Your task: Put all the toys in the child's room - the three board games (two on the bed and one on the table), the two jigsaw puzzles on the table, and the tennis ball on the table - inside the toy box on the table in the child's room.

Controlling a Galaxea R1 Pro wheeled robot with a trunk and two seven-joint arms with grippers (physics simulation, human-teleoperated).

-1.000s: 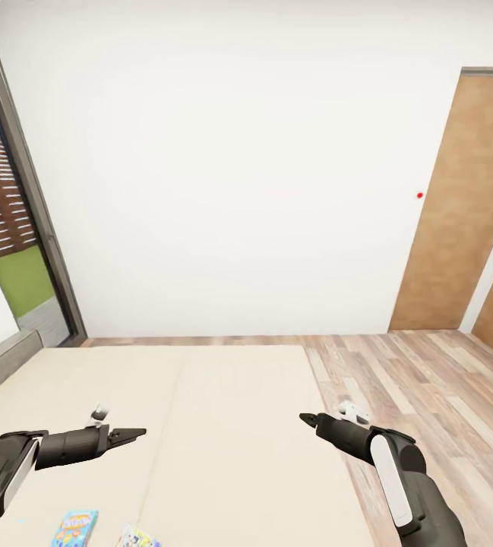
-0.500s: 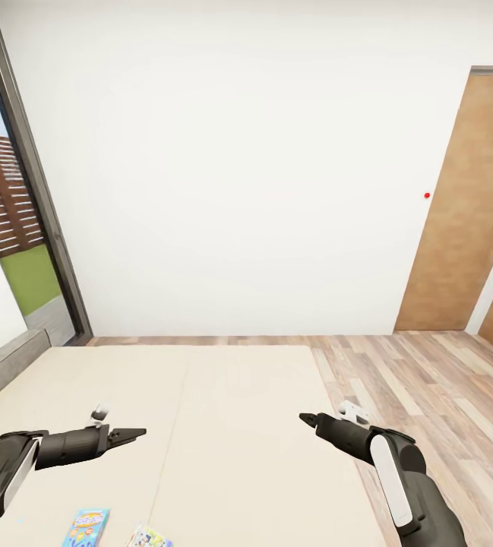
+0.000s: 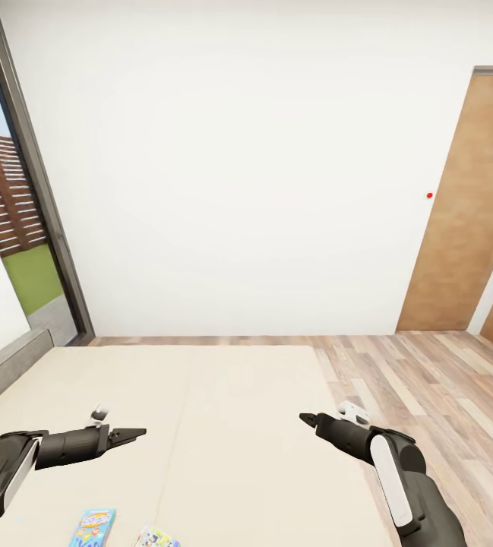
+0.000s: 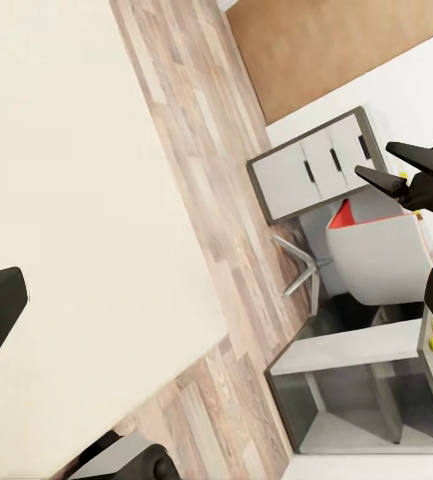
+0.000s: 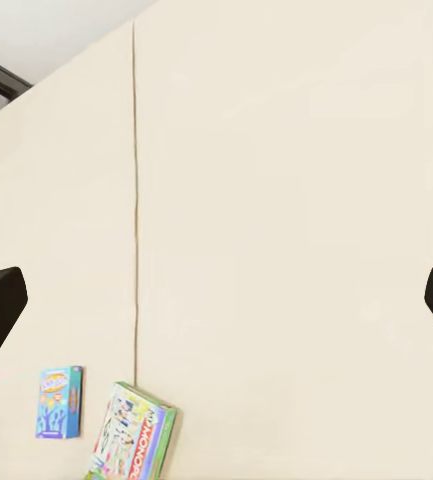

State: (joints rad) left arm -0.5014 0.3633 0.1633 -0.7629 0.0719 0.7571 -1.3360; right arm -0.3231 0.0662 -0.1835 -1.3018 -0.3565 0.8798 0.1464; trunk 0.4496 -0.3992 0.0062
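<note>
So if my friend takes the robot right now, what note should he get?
Left gripper: hangs over the bed, holding nothing; its fingers are wide apart.
Right gripper: also above the bed, holding nothing, fingers look a little apart.
Toys: the small blue game box and the white box with a green edge lie side by side on the bed, near the robot and closer to its left arm.
Done: neither bed game is picked up yet.
Left: grab both boxes and carry them to the toy box, then the rest of the toys.
</note>
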